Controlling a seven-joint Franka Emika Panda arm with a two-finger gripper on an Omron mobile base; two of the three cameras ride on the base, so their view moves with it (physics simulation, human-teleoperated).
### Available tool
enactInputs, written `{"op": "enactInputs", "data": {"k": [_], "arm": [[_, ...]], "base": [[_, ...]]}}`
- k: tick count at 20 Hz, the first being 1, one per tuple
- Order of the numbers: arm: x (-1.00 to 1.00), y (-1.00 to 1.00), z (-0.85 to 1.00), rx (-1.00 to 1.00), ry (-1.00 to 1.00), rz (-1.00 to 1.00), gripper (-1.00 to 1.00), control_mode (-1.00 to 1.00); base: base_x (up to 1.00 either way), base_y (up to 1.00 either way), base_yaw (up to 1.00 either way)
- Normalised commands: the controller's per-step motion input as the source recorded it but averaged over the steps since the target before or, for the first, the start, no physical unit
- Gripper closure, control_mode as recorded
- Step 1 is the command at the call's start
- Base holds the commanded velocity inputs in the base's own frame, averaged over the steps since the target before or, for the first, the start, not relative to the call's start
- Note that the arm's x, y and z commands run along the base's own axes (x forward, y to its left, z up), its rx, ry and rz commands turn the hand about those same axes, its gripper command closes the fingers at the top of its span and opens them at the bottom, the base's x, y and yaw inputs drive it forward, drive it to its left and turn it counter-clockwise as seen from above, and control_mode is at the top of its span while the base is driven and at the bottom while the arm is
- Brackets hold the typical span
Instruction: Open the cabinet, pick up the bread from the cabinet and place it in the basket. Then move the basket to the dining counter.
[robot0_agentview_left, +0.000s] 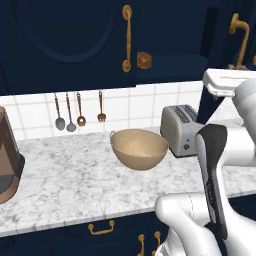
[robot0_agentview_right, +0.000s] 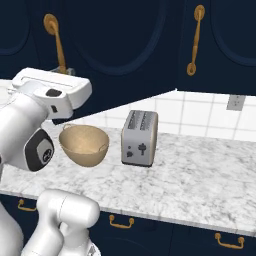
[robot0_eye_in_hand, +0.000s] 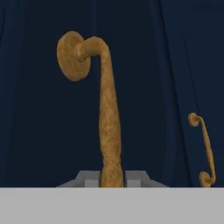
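The navy cabinet's (robot0_agentview_left: 60, 40) right door (robot0_agentview_right: 115, 60) stands swung out toward me. My gripper (robot0_eye_in_hand: 112, 179) is shut on that door's long brass handle (robot0_eye_in_hand: 107, 122), with a fingertip on each side of its lower end. The white hand (robot0_agentview_right: 50, 85) sits just below the same handle (robot0_agentview_right: 56, 45). Inside the opened cabinet the bread (robot0_agentview_left: 144, 60), a small brown lump, rests on the shelf just right of the closed left door's handle (robot0_agentview_left: 127, 37). The tan basket (robot0_agentview_left: 139, 148) stands empty on the marbled worktop (robot0_agentview_left: 65, 185), below the bread and well under my hand.
A silver toaster (robot0_agentview_left: 181, 130) stands right beside the basket. Several utensils (robot0_agentview_left: 80, 112) hang on the tiled wall. A brown appliance (robot0_agentview_left: 7, 160) sits at the worktop's left end. Brass-pulled drawers (robot0_agentview_left: 101, 229) run under the worktop. A neighbouring cabinet door (robot0_agentview_right: 220, 45) stays closed.
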Motion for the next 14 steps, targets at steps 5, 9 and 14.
{"op": "enactInputs", "data": {"k": [5,9,14], "arm": [[-0.75,-0.25,0.00,0.00,0.00,0.00,-1.00,-1.00],[-0.66,0.28,0.00,0.00,0.00,0.00,-1.00,-1.00],[-0.81,0.80,0.00,-0.04,0.02,0.00,-1.00,-1.00]], "base": [[0.00,0.00,0.00],[0.00,0.00,0.00],[0.00,0.00,0.00]]}}
